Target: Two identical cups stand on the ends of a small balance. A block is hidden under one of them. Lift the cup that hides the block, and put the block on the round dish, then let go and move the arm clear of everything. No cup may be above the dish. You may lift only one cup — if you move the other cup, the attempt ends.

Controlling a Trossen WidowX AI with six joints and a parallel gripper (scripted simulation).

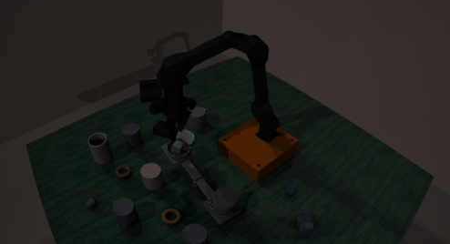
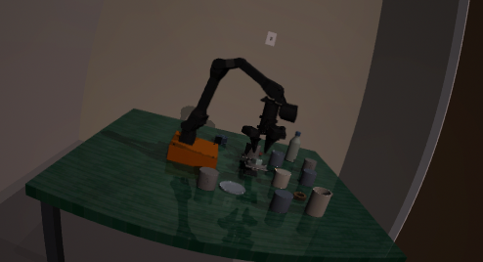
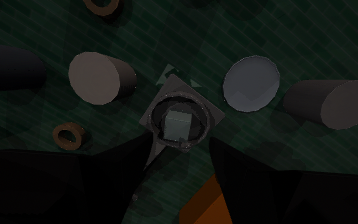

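A pale block (image 1: pixel 178 147) (image 2: pixel 258 161) (image 3: pixel 178 125) sits uncovered inside the round holder at one end of the balance (image 1: pixel 198 177) (image 3: pixel 172 82). A grey cup (image 1: pixel 225 201) stands on the other end. Another grey cup (image 1: pixel 198 118) (image 2: pixel 207 179) (image 3: pixel 347 104) stands upright on the table beside the round dish (image 1: pixel 186 137) (image 2: pixel 232 188) (image 3: pixel 251 84). The dish is empty, with no cup above it. My gripper (image 1: pixel 175 133) (image 2: pixel 260 151) (image 3: pixel 181 139) is open, points down and hangs just above the block, with nothing between its fingertips.
A cream cup (image 1: pixel 151 177) (image 2: pixel 282 178) (image 3: pixel 95 78), a tall cup (image 1: pixel 101 149) (image 2: pixel 319 202), blue-grey cups (image 1: pixel 132 135) (image 1: pixel 125 211) and brown rings (image 1: pixel 123 171) (image 1: pixel 171 217) stand or lie around the balance. A bottle (image 2: pixel 292 149) stands behind. The orange base (image 1: pixel 257 147) (image 2: pixel 193 152) is near.
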